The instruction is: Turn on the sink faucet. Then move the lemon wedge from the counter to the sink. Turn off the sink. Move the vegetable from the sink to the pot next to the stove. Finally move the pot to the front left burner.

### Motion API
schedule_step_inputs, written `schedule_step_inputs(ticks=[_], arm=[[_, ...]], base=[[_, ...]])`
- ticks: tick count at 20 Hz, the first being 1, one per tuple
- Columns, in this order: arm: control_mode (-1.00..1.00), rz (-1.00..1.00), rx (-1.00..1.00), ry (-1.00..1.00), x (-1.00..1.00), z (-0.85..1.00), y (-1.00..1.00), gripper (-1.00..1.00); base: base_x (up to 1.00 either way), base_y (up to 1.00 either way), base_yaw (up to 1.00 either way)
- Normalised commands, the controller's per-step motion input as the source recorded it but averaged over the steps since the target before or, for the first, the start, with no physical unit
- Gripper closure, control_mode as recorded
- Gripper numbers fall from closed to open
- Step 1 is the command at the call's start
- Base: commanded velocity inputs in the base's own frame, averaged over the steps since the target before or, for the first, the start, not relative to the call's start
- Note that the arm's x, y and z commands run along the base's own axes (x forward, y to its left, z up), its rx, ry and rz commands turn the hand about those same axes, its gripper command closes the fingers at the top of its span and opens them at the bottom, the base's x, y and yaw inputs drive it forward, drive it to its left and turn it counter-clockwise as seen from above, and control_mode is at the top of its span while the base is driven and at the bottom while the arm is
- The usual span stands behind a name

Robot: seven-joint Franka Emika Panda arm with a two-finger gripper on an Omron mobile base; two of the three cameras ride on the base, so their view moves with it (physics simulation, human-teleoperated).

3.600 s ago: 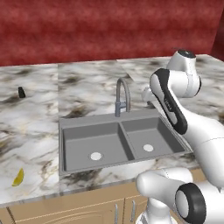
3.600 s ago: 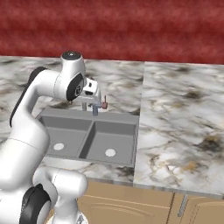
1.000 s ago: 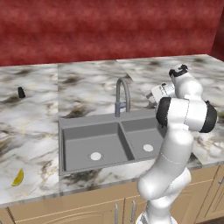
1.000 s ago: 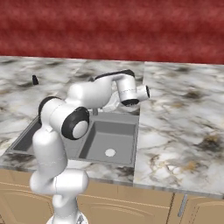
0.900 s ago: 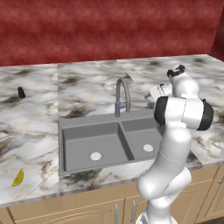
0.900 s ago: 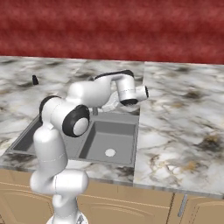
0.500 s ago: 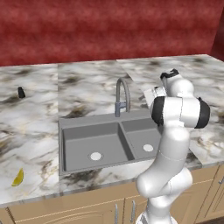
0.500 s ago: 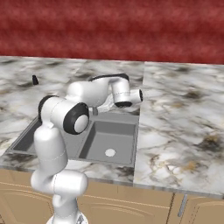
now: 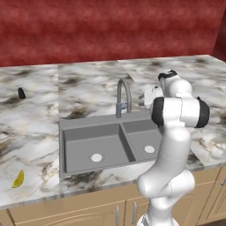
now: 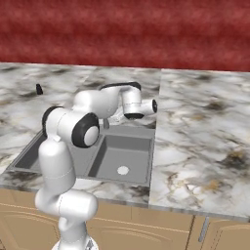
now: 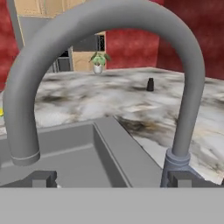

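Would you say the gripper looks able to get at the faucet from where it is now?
Probably yes. The gripper sits open right beside the faucet, whose arch looms close ahead in the hand view, and nothing stands between them. The lever itself is hard to make out.

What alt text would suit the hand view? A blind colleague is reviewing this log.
A grey gooseneck sink faucet arches close across the frame, its spout over the grey sink. Two dark fingertips rise at the bottom edge. Behind, a marble counter holds a small black cone.
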Motion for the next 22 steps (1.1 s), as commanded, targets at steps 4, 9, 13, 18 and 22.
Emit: schedule_step_inputs(ticks=[4,9,13,18,22], arm=[[-1.00,-0.01,0.01,-0.01,0.34,-0.12,-0.24,-1.00],[-1.00,0.00,0.03,-0.05,0.32,-0.11,-0.20,-1.00],[-1.00,0.00,0.05,-0.05,0.28,-0.14,-0.02,-1.00],[-1.00,0.00,0.05,-0.02,0.19,-0.17,0.00,-1.00],[-1.00,0.00,0.04,0.00,0.25,-0.18,0.00,-1.00]], base=[[0.00,0.00,0.00],[0.00,0.00,0.00],[0.00,0.00,0.00],[0.00,0.00,0.00],[0.00,0.00,0.00]])
